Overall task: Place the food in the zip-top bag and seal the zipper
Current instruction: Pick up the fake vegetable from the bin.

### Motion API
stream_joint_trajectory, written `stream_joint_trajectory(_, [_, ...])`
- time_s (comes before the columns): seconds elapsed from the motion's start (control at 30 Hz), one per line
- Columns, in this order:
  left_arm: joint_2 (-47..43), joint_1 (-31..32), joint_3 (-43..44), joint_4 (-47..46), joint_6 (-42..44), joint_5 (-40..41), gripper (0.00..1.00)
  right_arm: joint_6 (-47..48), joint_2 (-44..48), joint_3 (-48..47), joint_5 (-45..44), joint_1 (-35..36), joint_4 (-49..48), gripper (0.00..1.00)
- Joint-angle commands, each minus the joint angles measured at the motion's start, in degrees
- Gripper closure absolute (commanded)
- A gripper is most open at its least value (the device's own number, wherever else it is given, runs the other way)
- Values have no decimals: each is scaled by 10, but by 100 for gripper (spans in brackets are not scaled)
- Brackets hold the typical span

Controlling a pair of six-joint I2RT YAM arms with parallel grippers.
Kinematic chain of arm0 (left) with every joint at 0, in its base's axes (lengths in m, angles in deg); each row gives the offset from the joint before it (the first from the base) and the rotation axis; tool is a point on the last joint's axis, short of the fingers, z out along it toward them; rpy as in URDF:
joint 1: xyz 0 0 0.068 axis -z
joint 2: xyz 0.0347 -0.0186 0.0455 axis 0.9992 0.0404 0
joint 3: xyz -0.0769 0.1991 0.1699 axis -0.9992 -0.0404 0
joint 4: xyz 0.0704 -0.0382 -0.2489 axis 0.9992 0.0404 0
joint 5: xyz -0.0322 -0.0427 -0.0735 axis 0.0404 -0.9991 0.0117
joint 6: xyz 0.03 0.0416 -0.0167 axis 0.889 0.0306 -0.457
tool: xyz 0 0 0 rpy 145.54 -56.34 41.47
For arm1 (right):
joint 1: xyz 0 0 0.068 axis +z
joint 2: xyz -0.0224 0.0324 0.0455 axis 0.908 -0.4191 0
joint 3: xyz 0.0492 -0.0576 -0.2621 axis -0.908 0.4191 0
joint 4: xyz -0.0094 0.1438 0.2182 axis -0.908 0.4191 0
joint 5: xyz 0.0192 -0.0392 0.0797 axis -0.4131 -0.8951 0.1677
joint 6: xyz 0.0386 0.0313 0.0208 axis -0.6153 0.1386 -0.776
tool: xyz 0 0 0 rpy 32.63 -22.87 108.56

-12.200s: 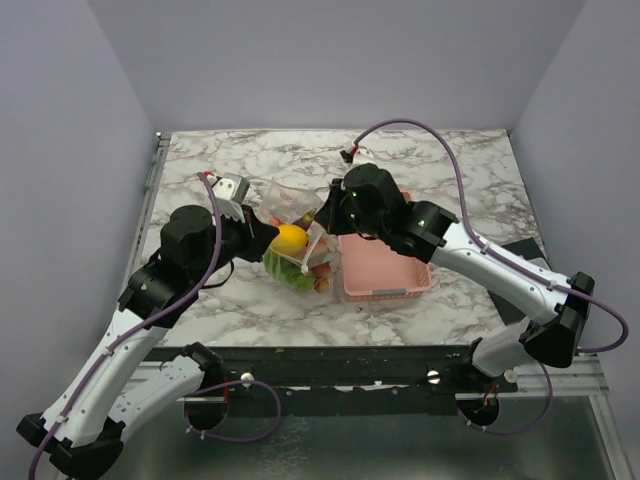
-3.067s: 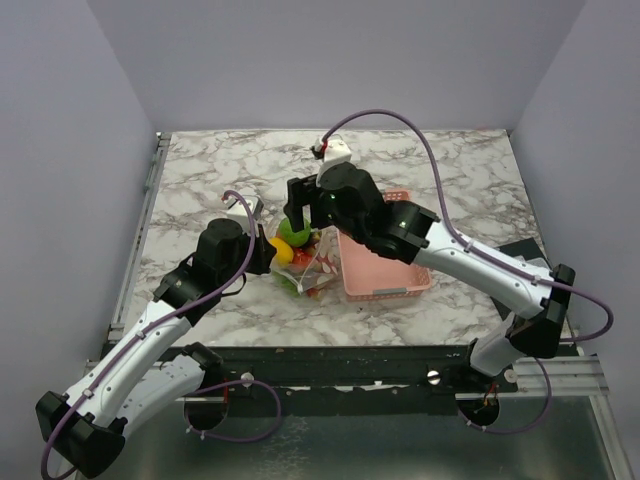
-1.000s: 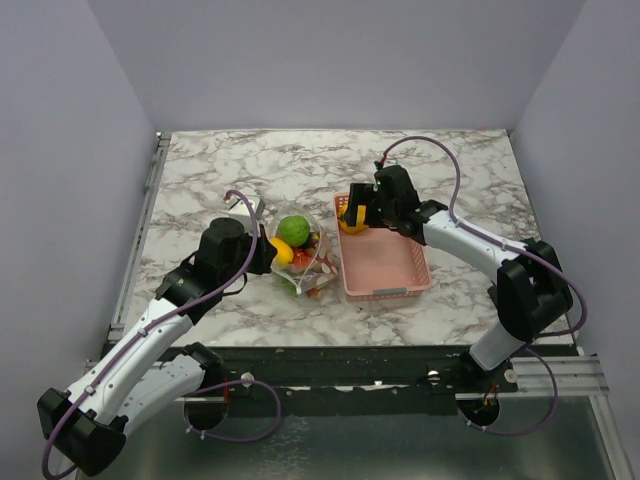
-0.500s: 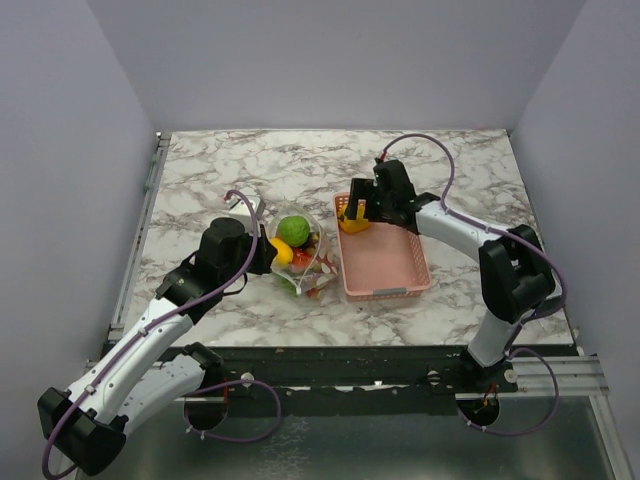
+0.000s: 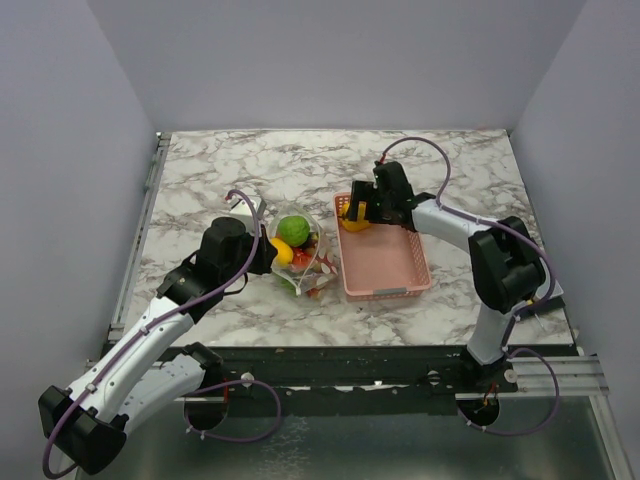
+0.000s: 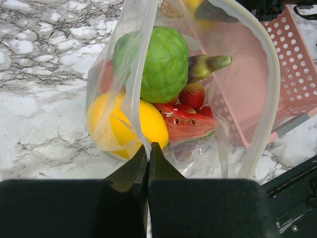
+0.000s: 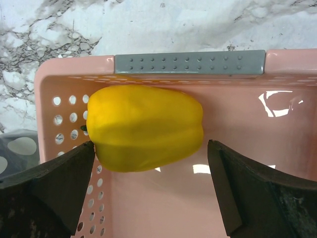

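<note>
Two fingers of the left gripper [image 6: 148, 151] are pressed together on the near edge of the clear zip-top bag [image 6: 233, 114]. Its zipper [image 6: 270, 74] gapes unsealed around a green fruit [image 6: 166, 62], a lemon [image 6: 124, 126] and a strawberry [image 6: 192, 94]. From above, the bag sits on the marble table [image 5: 220, 170] just beside the pink basket [image 5: 385, 270], at its 9 o'clock, while the right gripper [image 7: 151, 148] is spread wide either side of a yellow bell pepper [image 7: 146, 126] in the basket's 11 o'clock corner.
</note>
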Motion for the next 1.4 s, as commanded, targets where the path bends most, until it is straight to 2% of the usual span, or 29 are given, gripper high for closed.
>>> stream_joint_trajectory(0.0, [3, 1, 0, -8, 8, -10, 100, 10, -23, -21, 13, -5, -15, 0])
stream_joint_trajectory(0.43, [7, 1, 0, -9, 10, -10, 100, 17, -53, -33, 41, -10, -28, 1])
stream_joint_trajectory(0.53, [8, 0, 0, -8, 10, -10, 100, 18, -53, -32, 39, -11, -28, 8])
stream_joint_trajectory(0.83, [8, 1, 0, -8, 10, -10, 100, 24, -11, -17, 29, -11, -16, 40])
stream_joint_trajectory(1.03, [4, 0, 0, -8, 10, -10, 100, 27, 42, 8, 34, -11, 1, 46])
stream_joint_trajectory(1.37, [2, 1, -1, -8, 9, -10, 100, 57, 160, 46, 52, -9, 54, 48])
